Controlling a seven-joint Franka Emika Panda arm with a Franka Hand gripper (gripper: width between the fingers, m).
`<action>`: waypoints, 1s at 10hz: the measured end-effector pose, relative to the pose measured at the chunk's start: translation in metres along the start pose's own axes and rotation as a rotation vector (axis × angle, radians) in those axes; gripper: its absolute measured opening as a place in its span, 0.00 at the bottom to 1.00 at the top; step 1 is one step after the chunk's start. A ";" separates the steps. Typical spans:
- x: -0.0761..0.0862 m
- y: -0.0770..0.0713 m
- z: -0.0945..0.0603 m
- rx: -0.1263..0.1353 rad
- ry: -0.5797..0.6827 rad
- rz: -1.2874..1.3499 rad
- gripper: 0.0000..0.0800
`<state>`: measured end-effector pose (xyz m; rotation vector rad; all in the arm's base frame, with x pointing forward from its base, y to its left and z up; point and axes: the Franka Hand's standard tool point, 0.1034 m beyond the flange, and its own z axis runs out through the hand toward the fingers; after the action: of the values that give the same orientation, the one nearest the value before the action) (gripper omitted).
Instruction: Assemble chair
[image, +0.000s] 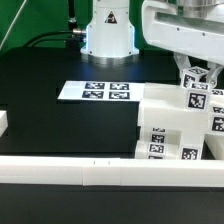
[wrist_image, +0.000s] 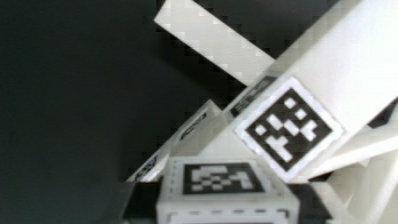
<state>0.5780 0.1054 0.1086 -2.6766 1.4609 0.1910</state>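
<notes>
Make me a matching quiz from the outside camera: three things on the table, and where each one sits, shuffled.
Things:
1. marker board
2. chair parts
3. border rail

Places:
A. stacked at the exterior view's right
B. along the near edge, closest to the camera
C. flat on the black table, in front of the robot base

Pairs: 1-C, 2-A, 3-B

Tagged white chair (wrist_image: 285, 120) parts fill right part of view
</notes>
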 end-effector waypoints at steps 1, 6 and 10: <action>0.000 0.000 0.000 0.002 -0.001 0.092 0.35; -0.007 -0.005 0.001 0.041 0.005 0.563 0.35; -0.012 -0.010 0.001 0.058 -0.013 0.812 0.35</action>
<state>0.5798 0.1213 0.1094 -1.8767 2.4032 0.2034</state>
